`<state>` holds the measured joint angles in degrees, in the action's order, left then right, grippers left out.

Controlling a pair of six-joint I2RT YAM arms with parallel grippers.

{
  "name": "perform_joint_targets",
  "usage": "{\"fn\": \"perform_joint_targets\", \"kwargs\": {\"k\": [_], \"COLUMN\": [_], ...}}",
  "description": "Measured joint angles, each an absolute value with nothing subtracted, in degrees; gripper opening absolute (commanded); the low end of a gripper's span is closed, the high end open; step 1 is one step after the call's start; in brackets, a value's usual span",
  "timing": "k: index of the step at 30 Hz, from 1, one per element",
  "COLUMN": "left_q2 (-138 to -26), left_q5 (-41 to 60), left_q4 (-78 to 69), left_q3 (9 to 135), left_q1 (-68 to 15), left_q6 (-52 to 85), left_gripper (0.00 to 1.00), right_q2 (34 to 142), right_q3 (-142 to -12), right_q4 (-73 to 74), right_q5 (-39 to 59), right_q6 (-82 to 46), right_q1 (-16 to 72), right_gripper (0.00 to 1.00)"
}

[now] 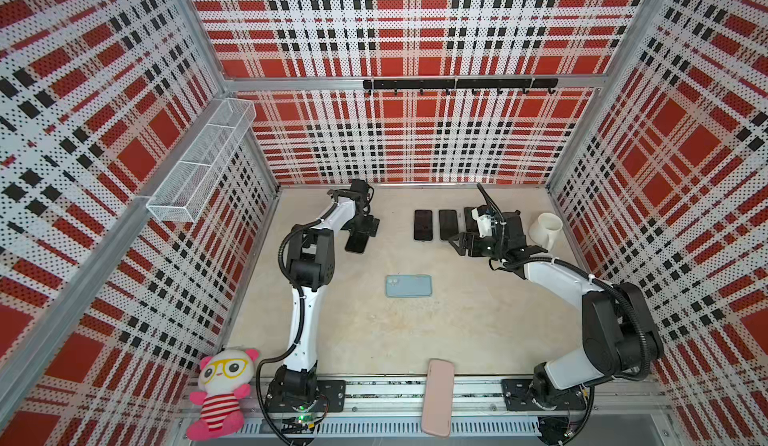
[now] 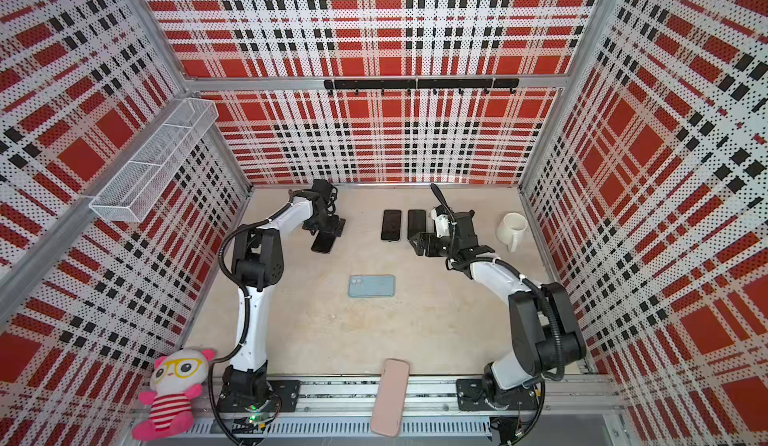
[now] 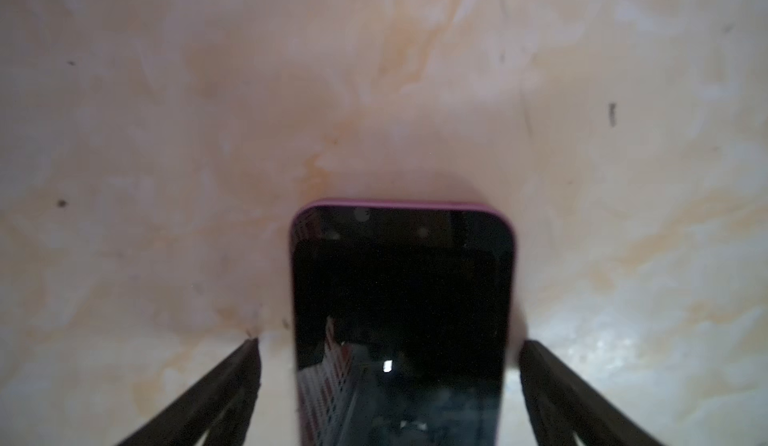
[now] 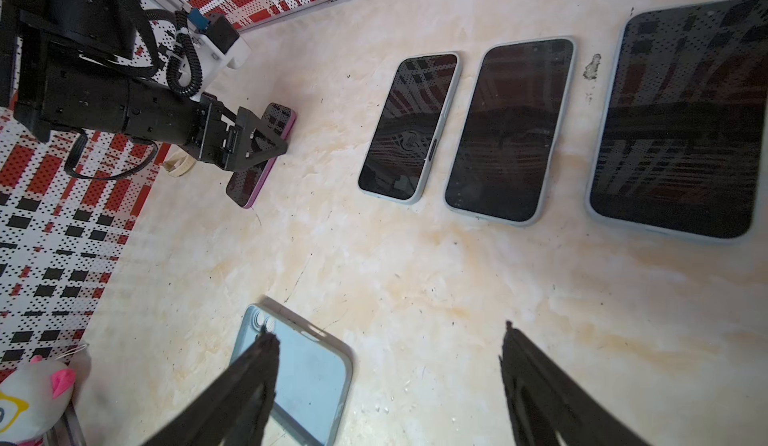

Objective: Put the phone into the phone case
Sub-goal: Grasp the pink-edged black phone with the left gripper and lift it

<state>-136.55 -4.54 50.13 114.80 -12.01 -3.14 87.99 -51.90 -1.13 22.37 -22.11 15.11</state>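
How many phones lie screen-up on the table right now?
4. Three in pale cases form a row toward the back: first phone, second phone, third phone. The pink-edged phone lies inside the open left hand. The right arm may hide more.

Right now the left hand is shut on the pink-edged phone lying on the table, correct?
Not shut. The left hand is open: in the left wrist view its fingers stand on either side of the pink-edged phone, with a gap on each side. The phone does lie on the table.
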Motion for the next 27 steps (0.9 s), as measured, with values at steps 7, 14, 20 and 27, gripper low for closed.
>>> {"fn": "perform_joint_targets", "kwargs": {"k": [7,14,20,27], "left_q2": [-136.70,-137.99,-138.17,-137.38], "left_q5": [-3.77,-1.61,-0.84,1.45], "left_q4": [51.16,52.66,53.30,54.26], "left_q3": [114.83,116.79,117.32,116.79], "left_q1": [-11.68,-11.62,-11.57,-11.27], "left_q6": [-3.22,-3.01,-2.85,-1.30], "left_gripper": [0.85,0.72,0.71,0.71], "right_q2": [88.62,88.62,88.62,88.62], "right_q3": [-52.03,-52.03,-52.03,-52.03], "right_q4": [-1.69,-2.09,-2.22,-2.24], "right_q5": [22.20,22.00,21.91,21.85], "right_q6": [-22.11,-22.11,-22.09,-22.02], "right_q1": [15.11,15.09,15.09,15.09], "right_gripper": [0.86,0.86,0.86,0.86]}}
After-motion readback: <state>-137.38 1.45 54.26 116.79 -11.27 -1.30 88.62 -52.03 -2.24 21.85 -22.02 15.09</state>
